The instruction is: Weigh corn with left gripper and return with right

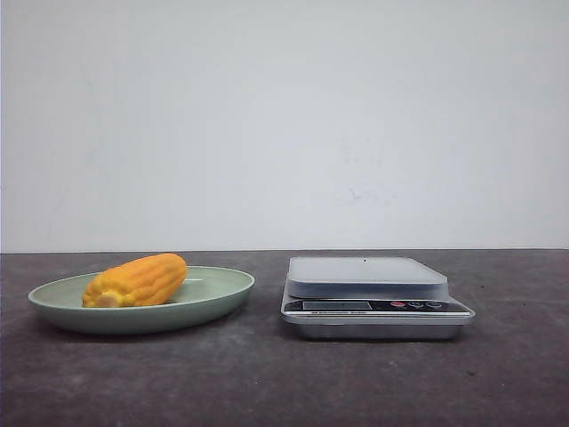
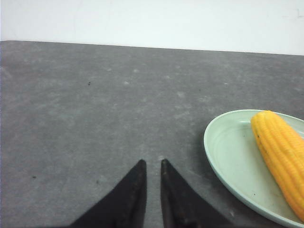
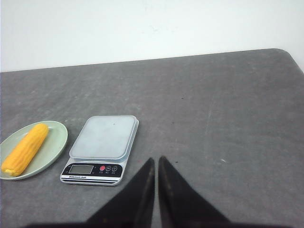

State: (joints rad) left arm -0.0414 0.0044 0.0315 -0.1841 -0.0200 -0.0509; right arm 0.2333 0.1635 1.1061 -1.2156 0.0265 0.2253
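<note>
The yellow-orange corn [image 1: 135, 280] lies on its side in the pale green dish [image 1: 227, 286] on the left of the table. The silver kitchen scale [image 1: 366, 276] stands just right of the dish with nothing on its platform. In the left wrist view my left gripper [image 2: 152, 162] hovers over bare table beside the dish [image 2: 228, 152] and the corn [image 2: 280, 152], jaws nearly together and empty. In the right wrist view my right gripper [image 3: 156, 159] is shut and empty, high above the table. The corn [image 3: 24, 148] lies left of the scale. Neither gripper shows in the front view.
The table is a dark grey mat [image 1: 267, 382] with a white wall behind. Its far corner shows in the right wrist view [image 3: 285, 51]. The scale's display and buttons [image 1: 373, 305] face the front.
</note>
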